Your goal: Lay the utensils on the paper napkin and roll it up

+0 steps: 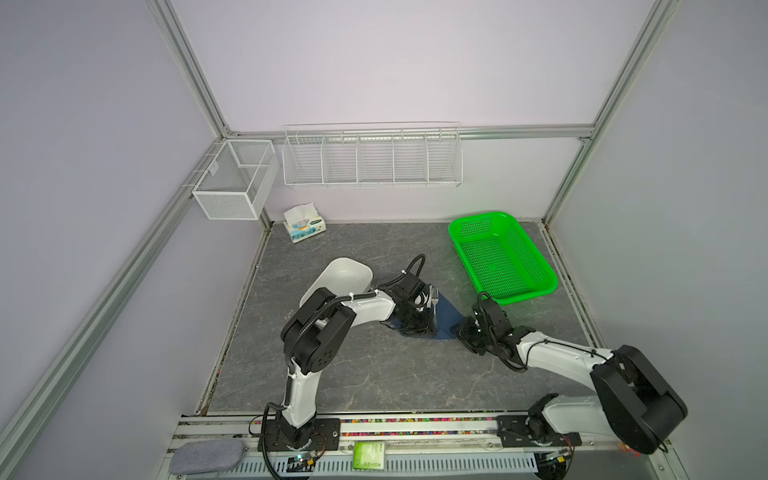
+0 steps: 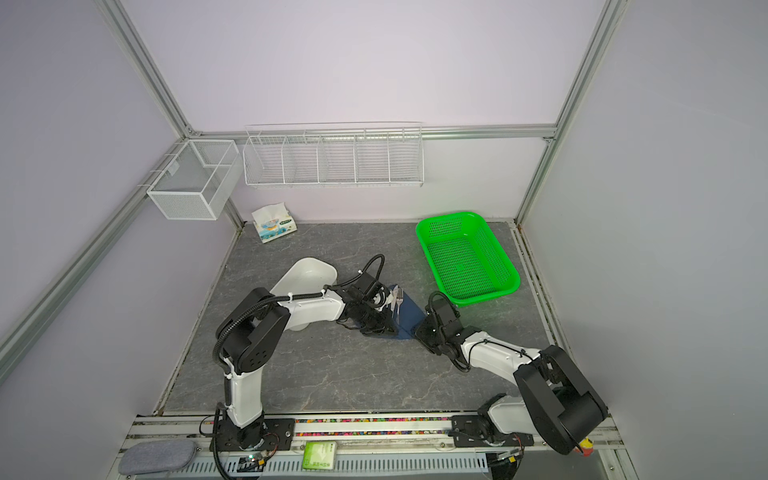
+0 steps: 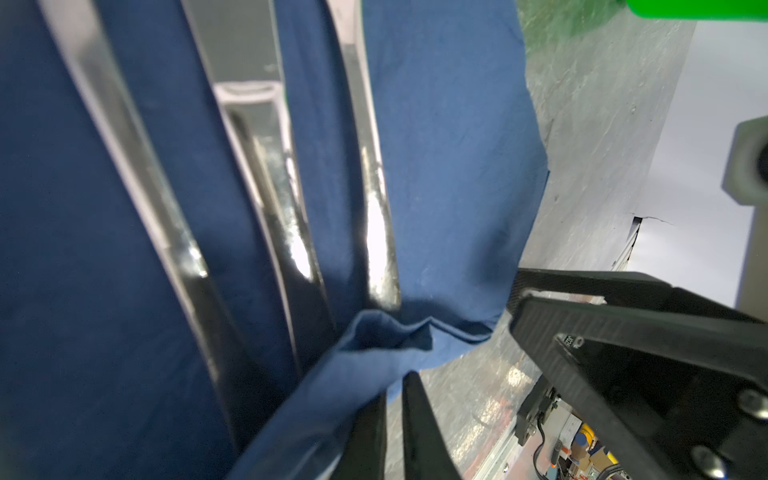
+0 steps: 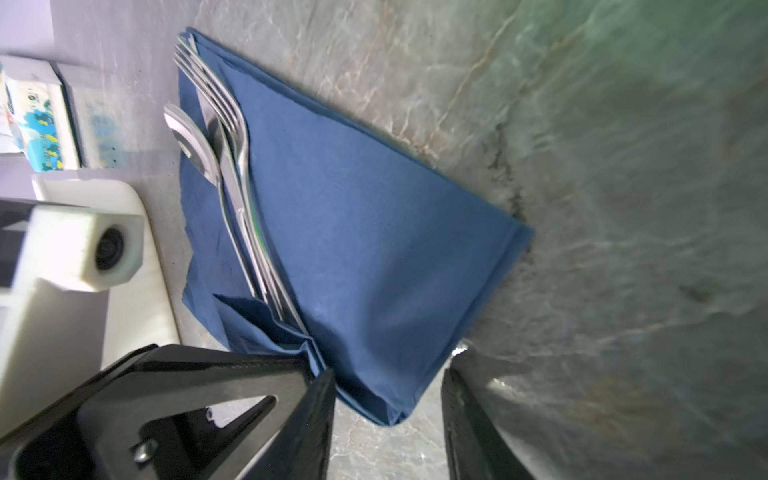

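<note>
The navy paper napkin (image 1: 446, 318) (image 2: 409, 311) lies at mid-table. The utensils (image 1: 434, 297) (image 2: 399, 297) rest side by side along its left part; the right wrist view shows fork, knife and spoon (image 4: 232, 166) together. My left gripper (image 1: 417, 326) (image 3: 395, 386) is shut on the napkin's near edge. That edge stands up as a fold (image 3: 374, 332) over the handle ends (image 3: 380, 249). My right gripper (image 1: 465, 328) (image 4: 388, 399) is open. Its fingers (image 4: 320, 415) stand either side of the napkin's near right corner (image 4: 390, 411) without touching it.
A white tub (image 1: 345, 276) sits just behind my left arm. The green basket (image 1: 503, 257) is at the back right, close to the napkin. A tissue pack (image 1: 303, 222) lies at the back left under wire racks (image 1: 370, 158). A grey pad (image 1: 208, 457) rests on the front rail.
</note>
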`<action>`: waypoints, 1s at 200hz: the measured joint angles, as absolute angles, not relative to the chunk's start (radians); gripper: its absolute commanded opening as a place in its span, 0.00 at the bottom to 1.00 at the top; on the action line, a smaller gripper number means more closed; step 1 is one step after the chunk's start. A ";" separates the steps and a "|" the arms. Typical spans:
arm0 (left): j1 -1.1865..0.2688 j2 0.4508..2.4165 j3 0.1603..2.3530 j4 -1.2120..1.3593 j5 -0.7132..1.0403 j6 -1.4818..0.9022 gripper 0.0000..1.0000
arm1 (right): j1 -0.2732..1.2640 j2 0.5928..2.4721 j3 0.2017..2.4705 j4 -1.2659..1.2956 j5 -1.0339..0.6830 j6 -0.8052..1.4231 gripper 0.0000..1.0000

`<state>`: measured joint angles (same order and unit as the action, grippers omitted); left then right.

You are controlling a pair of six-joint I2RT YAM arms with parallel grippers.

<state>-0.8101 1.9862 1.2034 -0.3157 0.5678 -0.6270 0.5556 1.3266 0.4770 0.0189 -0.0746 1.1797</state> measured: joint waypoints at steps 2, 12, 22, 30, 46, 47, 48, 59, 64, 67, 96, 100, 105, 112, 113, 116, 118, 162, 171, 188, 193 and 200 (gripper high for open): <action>-0.810 1.986 1.203 -0.316 0.568 -0.627 0.12 | 0.555 1.324 0.477 0.019 -0.075 1.177 0.51; -0.810 1.986 1.203 -0.315 0.569 -0.627 0.12 | 0.553 1.314 0.476 0.017 -0.072 1.178 0.50; -0.810 1.986 1.203 -0.315 0.571 -0.627 0.12 | 0.550 1.311 0.476 0.020 -0.072 1.179 0.50; -0.810 1.987 1.204 -0.315 0.574 -0.627 0.13 | 0.548 1.313 0.473 0.028 -0.072 1.179 0.50; -0.810 1.990 1.208 -0.315 0.579 -0.626 0.13 | 0.545 1.327 0.455 0.070 -0.073 1.185 0.49; -0.810 1.990 1.208 -0.315 0.579 -0.626 0.13 | 0.545 1.328 0.454 0.073 -0.073 1.187 0.50; -0.810 1.991 1.209 -0.315 0.579 -0.626 0.13 | 0.545 1.328 0.453 0.077 -0.073 1.187 0.50; -0.810 1.995 1.213 -0.315 0.582 -0.624 0.13 | 0.545 1.334 0.441 0.116 -0.073 1.196 0.49; -0.810 1.996 1.214 -0.314 0.584 -0.624 0.13 | 0.545 1.336 0.436 0.133 -0.073 1.200 0.49; -0.810 1.996 1.214 -0.313 0.585 -0.623 0.13 | 0.545 1.336 0.434 0.139 -0.072 1.203 0.49; -0.810 1.998 1.215 -0.313 0.586 -0.622 0.13 | 0.545 1.337 0.424 0.167 -0.065 1.214 0.49; -0.810 1.998 1.215 -0.313 0.586 -0.622 0.13 | 0.545 1.337 0.422 0.170 -0.064 1.216 0.49; -0.810 1.998 1.215 -0.313 0.586 -0.620 0.13 | 0.545 1.336 0.419 0.175 -0.061 1.217 0.49; -0.810 1.998 1.215 -0.313 0.586 -0.620 0.13 | 0.545 1.333 0.412 0.187 -0.059 1.217 0.50; -0.810 1.998 1.215 -0.313 0.585 -0.620 0.13 | 0.545 1.332 0.410 0.190 -0.058 1.217 0.50; -0.810 1.998 1.215 -0.313 0.585 -0.620 0.13 | 0.545 1.331 0.406 0.196 -0.057 1.216 0.50; -0.810 1.998 1.215 -0.313 0.585 -0.620 0.13 | 0.545 1.331 0.405 0.200 -0.057 1.216 0.50; -0.810 1.998 1.215 -0.313 0.585 -0.620 0.13 | 0.551 1.332 0.384 0.294 -0.072 1.216 0.50; -0.810 1.998 1.215 -0.313 0.585 -0.619 0.13 | 0.558 1.332 0.385 0.302 -0.072 1.216 0.50; -0.810 1.998 1.215 -0.313 0.585 -0.620 0.13 | 0.574 1.329 0.387 0.303 -0.065 1.212 0.51; -0.810 1.998 1.215 -0.313 0.585 -0.619 0.13 | 0.577 1.327 0.387 0.303 -0.064 1.211 0.51; -0.810 1.998 1.215 -0.313 0.585 -0.619 0.13 | 0.580 1.321 0.387 0.304 -0.062 1.211 0.51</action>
